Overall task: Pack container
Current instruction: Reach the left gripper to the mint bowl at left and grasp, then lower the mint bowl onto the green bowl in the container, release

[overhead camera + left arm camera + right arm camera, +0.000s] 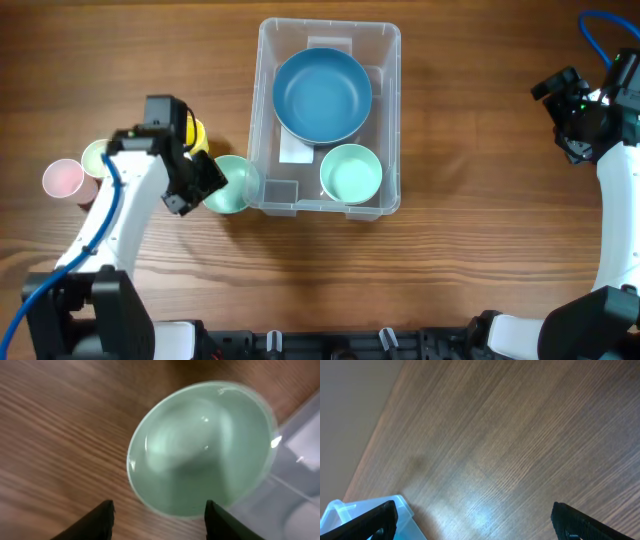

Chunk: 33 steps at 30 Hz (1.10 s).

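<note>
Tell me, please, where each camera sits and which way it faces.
Overhead: above the table, straight down on the container, left arm and right arm.
Left wrist: on the left arm, looking down at a mint-green bowl beside the container; left fingers show.
Right wrist: on the right arm, facing the table and a container corner; right fingers show.
Shared: overhead also sees that bowl.

The container (pixel 391 100) is a large clear plastic bin, rectangular with rounded corners and a thick rim. It stands upright and open-topped near the middle of the wooden table (pixel 480 250), its long sides running away from the robot. A white label shows on its base. Inside sit two bowls: a blue bowl (pixel 322 95) at the far end and a smaller pale green bowl (pixel 351 173) in the near right corner.
</note>
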### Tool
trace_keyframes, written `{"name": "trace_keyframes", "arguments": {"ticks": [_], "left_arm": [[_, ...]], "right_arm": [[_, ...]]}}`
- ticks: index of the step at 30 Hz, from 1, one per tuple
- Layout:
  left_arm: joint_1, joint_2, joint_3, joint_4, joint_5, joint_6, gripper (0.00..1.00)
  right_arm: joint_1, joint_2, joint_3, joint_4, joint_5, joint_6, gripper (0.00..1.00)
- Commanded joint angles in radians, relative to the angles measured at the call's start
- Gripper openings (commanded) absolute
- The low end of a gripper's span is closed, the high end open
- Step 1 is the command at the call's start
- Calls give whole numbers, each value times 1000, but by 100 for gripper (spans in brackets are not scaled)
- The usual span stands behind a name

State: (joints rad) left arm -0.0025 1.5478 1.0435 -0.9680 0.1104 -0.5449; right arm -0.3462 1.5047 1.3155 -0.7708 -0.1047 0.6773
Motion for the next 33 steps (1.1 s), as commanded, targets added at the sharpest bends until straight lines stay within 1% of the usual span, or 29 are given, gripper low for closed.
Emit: {"name": "trace_keyframes", "arguments": {"ticks": [1,4,6,7,8,9,10,11,12,15,17,19,20,22,25,26,29,33], "left_arm": [[5,-5,-136,122,45,-82,58],[6,-5,-182,196,15,-92,55],[5,-5,-202,222,7,-93,48],[5,-5,-209,224,8,-93,39],[5,-5,-211,220,8,-93,33],[5,-5,-211,209,8,-93,22],[6,-5,-211,203,7,-92,13],[7,-5,-211,195,8,-93,7],[8,-5,-211,174,8,-97,4],[11,-27,-211,92,8,-130,4],[12,-78,-211,31,8,-134,4],[12,-169,-209,-14,8,-135,4],[12,-276,-195,-50,8,-134,4],[12,-369,-166,-85,8,-134,4],[10,-525,-81,-100,24,-133,4],[9,-550,-53,-100,35,-133,4],[-5,-577,47,-92,34,-130,4],[-22,-529,124,-78,9,-101,4]], "right_arm": [[2,6,5,0,-8,11,100],[2,6,5,0,-8,11,100],[2,6,5,0,-8,10,100],[2,6,5,0,-8,11,100],[2,6,5,0,-8,11,100],[2,6,5,0,-8,11,100],[2,6,5,0,-8,11,100],[2,6,5,0,-8,11,100],[2,6,5,0,-8,11,100],[2,6,5,0,-8,10,100],[2,7,5,0,-8,11,100],[2,6,5,0,-8,11,100],[2,6,5,0,-8,11,100],[2,6,5,0,-8,11,100],[2,6,5,0,-8,11,100],[2,6,5,0,-8,11,100],[2,6,5,0,-8,10,99],[2,6,5,0,-8,11,99]]}}
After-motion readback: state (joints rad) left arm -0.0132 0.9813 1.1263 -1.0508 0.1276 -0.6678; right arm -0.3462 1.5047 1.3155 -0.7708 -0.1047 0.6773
